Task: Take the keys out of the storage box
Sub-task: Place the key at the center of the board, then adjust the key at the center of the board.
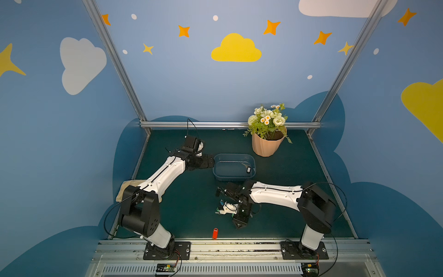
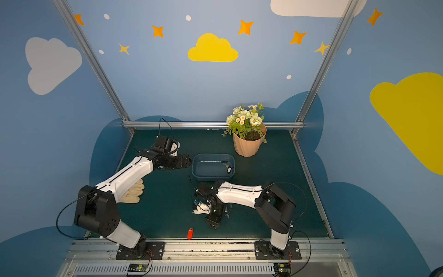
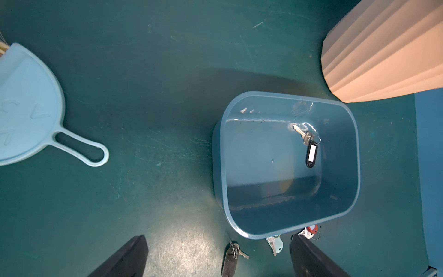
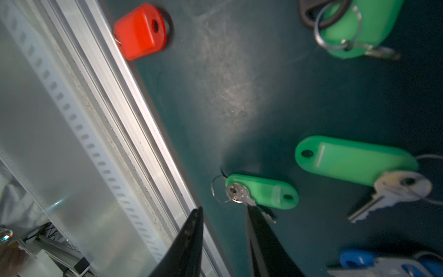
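The storage box (image 3: 263, 110) is smooth, glossy blue plastic, and its inner walls carry bright reflections. The keys (image 4: 398, 189) are bare, shiny metal, each fitted with a smooth, semi-gloss plastic tag (image 4: 354, 159) in green, red, blue or black. The table mat (image 3: 167, 96) is matt dark green and finely scratched, the flowerpot (image 3: 383, 55) is matt and ribbed, and the front rail (image 4: 134, 120) is brushed metal.

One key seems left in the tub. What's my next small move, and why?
Probably lift the right end effector straight up: its jaws stand parted, and the small green-tagged metal key lies on the mat at one fingertip, ungripped. The black-tagged metal key waits alone in the blue-grey plastic tub.
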Robot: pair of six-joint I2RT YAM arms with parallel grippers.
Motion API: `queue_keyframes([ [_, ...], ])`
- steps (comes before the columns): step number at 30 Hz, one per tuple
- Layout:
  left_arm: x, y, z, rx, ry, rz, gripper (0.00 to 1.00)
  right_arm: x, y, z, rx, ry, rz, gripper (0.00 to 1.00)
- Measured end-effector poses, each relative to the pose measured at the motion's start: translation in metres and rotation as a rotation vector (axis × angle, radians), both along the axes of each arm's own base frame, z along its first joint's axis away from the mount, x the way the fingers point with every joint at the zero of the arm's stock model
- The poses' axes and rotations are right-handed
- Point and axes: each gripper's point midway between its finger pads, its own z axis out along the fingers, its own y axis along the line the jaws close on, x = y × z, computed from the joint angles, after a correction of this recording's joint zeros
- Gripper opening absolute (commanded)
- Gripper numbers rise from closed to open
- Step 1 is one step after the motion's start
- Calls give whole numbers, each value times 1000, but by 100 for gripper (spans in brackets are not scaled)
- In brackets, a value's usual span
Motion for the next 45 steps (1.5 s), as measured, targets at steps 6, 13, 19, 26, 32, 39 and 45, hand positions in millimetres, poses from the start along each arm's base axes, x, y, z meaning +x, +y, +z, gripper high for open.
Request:
queue_keyframes([
  [6, 5, -1, 8, -2, -21, -3, 99, 10, 5, 9, 13, -30, -22, 41],
  [13, 13, -1, 9, 11, -35, -8, 99, 25, -1, 22, 63, -41, -140, 96],
  [19, 18, -1, 3, 25, -26, -8, 99, 13, -19, 0, 2, 4, -190, 97],
  [26, 18, 1, 3, 35, -30, -8, 99, 15, -15, -9, -5, 35, -208, 84],
  [32, 19, 3, 3, 50, -36, -6, 99, 17, -4, -11, 5, 51, -195, 65],
  [39, 20, 5, 3, 58, -40, -4, 99, 3, 0, -14, -7, 59, -138, 52],
  [45, 20, 5, 3, 60, -40, -2, 99, -7, 0, -14, -20, 65, -107, 54],
])
